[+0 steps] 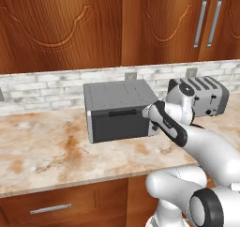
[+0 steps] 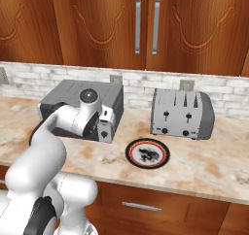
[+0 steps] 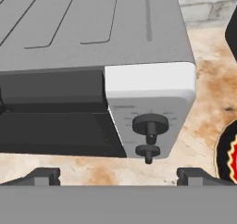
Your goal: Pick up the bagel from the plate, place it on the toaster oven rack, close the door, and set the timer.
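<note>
Directly ahead of the fingertips (image 3: 44, 176), the toaster oven's control panel (image 3: 150, 121) is being faced, with its two dark knobs, the upper knob (image 3: 150, 125) and the lower knob (image 3: 147, 151), sitting between and just beyond the two tips. The gripper (image 3: 118, 177) is being held with fingers spread wide and nothing between them. The door (image 1: 117, 122) is being seen shut, its bar handle (image 1: 123, 112) across the front, to the left of the fingers in the hand view. The plate (image 2: 148, 153) is lying bare on the counter (image 1: 42, 151) off to the fingers' right, near the four-slot toaster (image 2: 182, 113); no bagel is being seen on it, so it is being judged to be inside the oven, though that cannot be checked. Timer setting is being judged as the step in hand. A miss is being risked: the knob stems are small, and wide fingers closing off-centre could be slipping off, or the wrong knob could be getting turned.
</note>
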You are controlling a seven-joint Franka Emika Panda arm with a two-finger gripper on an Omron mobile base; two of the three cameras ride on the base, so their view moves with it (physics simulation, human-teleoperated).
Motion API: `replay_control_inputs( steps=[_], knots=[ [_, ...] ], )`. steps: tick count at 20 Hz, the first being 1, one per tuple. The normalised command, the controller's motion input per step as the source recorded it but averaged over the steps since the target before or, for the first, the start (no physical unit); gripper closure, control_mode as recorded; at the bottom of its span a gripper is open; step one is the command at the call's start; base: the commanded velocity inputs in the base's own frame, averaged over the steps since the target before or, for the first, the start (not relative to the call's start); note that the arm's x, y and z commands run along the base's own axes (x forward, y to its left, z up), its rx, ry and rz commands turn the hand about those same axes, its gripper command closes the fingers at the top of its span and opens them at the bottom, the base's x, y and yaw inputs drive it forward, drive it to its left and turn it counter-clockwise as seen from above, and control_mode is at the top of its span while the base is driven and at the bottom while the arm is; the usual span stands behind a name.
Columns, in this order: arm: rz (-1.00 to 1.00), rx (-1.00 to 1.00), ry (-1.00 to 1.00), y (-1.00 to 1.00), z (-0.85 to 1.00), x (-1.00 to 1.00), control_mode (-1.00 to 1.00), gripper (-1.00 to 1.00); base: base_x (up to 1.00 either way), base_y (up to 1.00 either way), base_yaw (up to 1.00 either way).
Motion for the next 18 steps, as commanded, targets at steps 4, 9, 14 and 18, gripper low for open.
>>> replay_control_inputs(
  steps=[4,9,14,18],
  knots=[
    [0.0,0.01,0.0,-0.02,-0.17,0.03,-1.0,-1.0,0.0,0.0,0.0],
    [0.0,0.03,0.0,-0.13,-0.17,-0.02,-1.0,-1.0,0.0,0.0,0.0],
    [0.0,0.03,0.0,-0.32,-0.24,0.0,-1.0,-1.0,0.0,0.0,0.0],
    [0.0,0.0,0.01,-0.02,-0.2,0.0,-1.0,-1.0,0.0,0.0,0.0]
  ],
)
